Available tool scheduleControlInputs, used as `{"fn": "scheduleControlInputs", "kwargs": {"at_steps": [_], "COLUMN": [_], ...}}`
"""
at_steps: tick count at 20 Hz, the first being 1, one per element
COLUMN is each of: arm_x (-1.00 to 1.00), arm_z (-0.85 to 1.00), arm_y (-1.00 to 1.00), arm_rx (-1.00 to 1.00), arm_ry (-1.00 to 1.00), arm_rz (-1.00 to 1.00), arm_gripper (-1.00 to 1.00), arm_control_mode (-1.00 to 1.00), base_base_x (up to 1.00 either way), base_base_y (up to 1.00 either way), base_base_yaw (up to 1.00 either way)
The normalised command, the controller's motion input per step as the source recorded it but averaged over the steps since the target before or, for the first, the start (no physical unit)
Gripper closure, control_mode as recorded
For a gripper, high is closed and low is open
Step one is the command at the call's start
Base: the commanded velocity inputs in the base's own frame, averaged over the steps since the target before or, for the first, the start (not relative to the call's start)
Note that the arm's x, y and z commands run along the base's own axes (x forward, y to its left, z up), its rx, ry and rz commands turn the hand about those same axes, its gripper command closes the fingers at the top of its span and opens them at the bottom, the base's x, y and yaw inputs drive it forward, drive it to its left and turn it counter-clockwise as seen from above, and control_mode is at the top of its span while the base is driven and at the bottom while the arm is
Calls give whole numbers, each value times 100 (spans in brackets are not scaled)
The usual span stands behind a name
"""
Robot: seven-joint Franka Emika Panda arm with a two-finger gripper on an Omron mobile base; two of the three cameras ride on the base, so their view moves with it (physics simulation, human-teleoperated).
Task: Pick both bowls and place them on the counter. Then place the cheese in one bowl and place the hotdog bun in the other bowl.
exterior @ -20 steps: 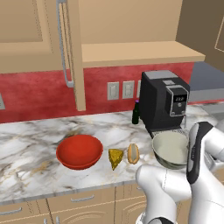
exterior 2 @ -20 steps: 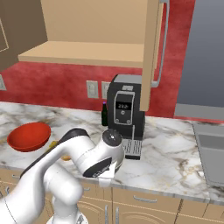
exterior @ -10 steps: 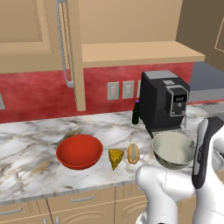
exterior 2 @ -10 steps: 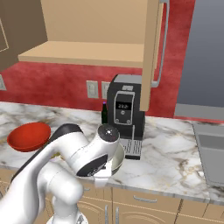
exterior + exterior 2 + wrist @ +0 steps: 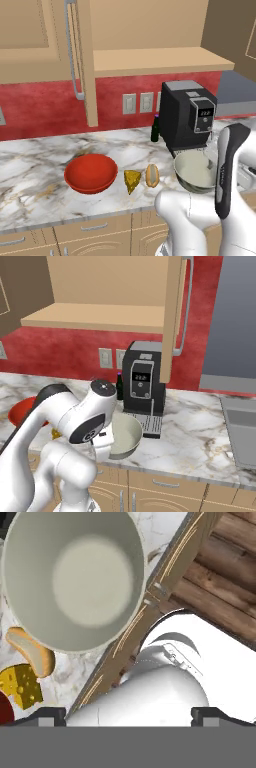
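The glossy red bowl and the grey-green bowl with its cream inside both stand on the white marble counter. Between them lie the yellow cheese wedge and the tan hotdog bun. The hand view looks down on the grey-green bowl, the bun, the cheese and a sliver of the red bowl. My gripper is open above the counter's front edge, its fingertips wide apart and holding nothing. In the right base view my arm hides part of the red bowl and stands in front of the grey-green bowl.
A black coffee machine stands right behind the grey-green bowl, with a dark bottle at its left. An open cabinet door hangs over the counter below a tan shelf. A sink lies to the right.
My arm has swung further left and up in the right base view, uncovering more of the grey-green bowl. Bowls, cheese and bun have not moved. The gripper stays open.
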Motion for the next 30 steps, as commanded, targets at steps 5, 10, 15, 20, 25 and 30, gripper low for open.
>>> {"fn": "scheduleControlInputs", "kwargs": {"at_steps": [5,10,15,20,25,30], "arm_x": [-6,1,9,23,36,42], "arm_z": [21,18,16,-3,-16,-21], "arm_y": [60,61,48,42,40,42], "arm_rx": [-8,-5,0,0,0,0], "arm_ry": [0,0,1,0,0,-1], "arm_rz": [20,15,12,8,5,5], "arm_gripper": [-100,-100,-100,-100,-100,-100], "arm_control_mode": [-100,-100,-100,-100,-100,-100], "base_base_x": [0,0,0,0,0,0], "base_base_y": [0,0,0,0,0,0], "base_base_yaw": [0,0,0,0,0,0]}}
